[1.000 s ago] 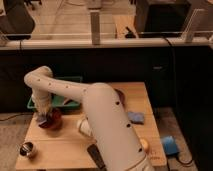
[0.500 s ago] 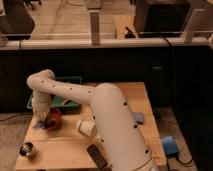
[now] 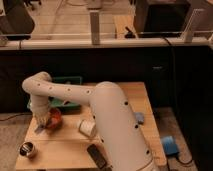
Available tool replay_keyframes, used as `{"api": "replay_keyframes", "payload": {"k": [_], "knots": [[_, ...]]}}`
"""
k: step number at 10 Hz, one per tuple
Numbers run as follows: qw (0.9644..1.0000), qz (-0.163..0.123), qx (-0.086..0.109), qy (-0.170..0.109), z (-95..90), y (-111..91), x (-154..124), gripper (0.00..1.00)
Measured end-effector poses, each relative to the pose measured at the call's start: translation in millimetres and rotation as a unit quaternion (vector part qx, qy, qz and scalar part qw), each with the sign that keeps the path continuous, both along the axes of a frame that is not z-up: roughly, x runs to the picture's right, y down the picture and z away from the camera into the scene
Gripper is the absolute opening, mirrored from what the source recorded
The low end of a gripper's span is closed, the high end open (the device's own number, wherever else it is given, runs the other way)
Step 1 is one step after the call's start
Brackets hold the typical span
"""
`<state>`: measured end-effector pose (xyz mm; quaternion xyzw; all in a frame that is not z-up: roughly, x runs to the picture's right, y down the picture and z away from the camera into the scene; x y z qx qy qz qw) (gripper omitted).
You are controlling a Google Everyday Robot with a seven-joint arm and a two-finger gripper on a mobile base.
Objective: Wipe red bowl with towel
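Red bowl (image 3: 56,121) | gripper (image 3: 45,121) at its left rim w/ towel (image 3: 38,129) | grip: can't tell | tip: press lightly, sweep round inside

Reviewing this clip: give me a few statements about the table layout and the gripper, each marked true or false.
1. The gripper is down at the red bowl, near the left side of the table as the camera sees it. True.
2. The white cup stands upright inside the green tray. False: it lies on its side on the table, to the right of the red bowl.
3. The small metallic cup sits near the table's front left corner. True.
4. The green tray is in front of the red bowl, by the table's near edge. False: it is behind the bowl, toward the far edge.
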<state>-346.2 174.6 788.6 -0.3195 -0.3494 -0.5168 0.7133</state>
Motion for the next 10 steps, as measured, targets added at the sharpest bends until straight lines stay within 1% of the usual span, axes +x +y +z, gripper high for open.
{"api": "replay_keyframes", "payload": {"k": [3,4,5,6,7,9,10], "knots": [[0.9991,0.005,0.0,0.043,6.9,-9.6,35.6,0.0],[0.9981,0.004,0.002,0.061,11.9,-15.8,42.3,0.0],[0.9973,0.003,0.005,0.073,15.8,-20.5,45.6,0.0],[0.9965,0.007,0.015,0.082,20.8,-28.6,50.9,0.0],[0.9961,0.012,0.025,0.083,25.0,-36.2,48.7,0.0],[0.9961,0.026,0.046,0.071,33.6,-50.3,33.3,0.0],[0.9961,0.031,0.051,0.065,37.3,-54.2,26.3,0.0]]}}
